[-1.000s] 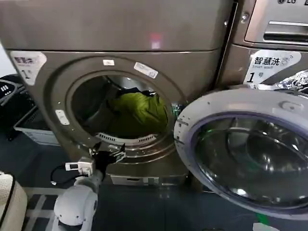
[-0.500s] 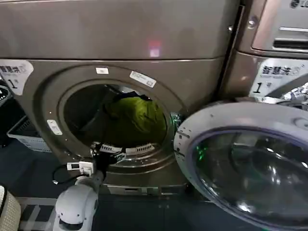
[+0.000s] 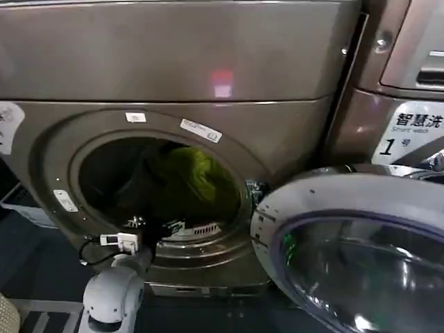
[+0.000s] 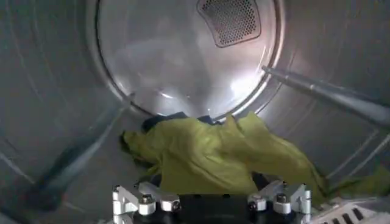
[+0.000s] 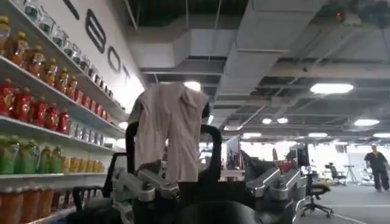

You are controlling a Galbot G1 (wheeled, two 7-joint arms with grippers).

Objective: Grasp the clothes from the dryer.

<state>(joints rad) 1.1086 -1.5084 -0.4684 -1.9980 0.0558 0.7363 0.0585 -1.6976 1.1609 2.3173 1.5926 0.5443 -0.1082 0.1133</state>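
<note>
Reaching over the porthole's lower rim, the left end effector (image 4: 211,203) sits spread open inside the dryer (image 3: 173,62), drum walls well apart. The clothes (image 4: 219,159) lie heaped just beyond it; the right end effector (image 5: 207,189) is open, parked elsewhere.

The dryer (image 3: 173,62) carries the load: the yellow-green clothes (image 4: 213,155) lie heaped on its drum floor, toward the right.

Lighting, for your reference: head view dim overall, the dryer (image 3: 173,62) showing a small pink glare at upper centre; its porthole interior is dark, leaving the clothes (image 3: 198,177) dull and softly blurred. Left wrist view: drum back brightly lit with white reflections, side walls smeared by blur. Right wrist view: ceiling lamps flare white at upper right.
</note>
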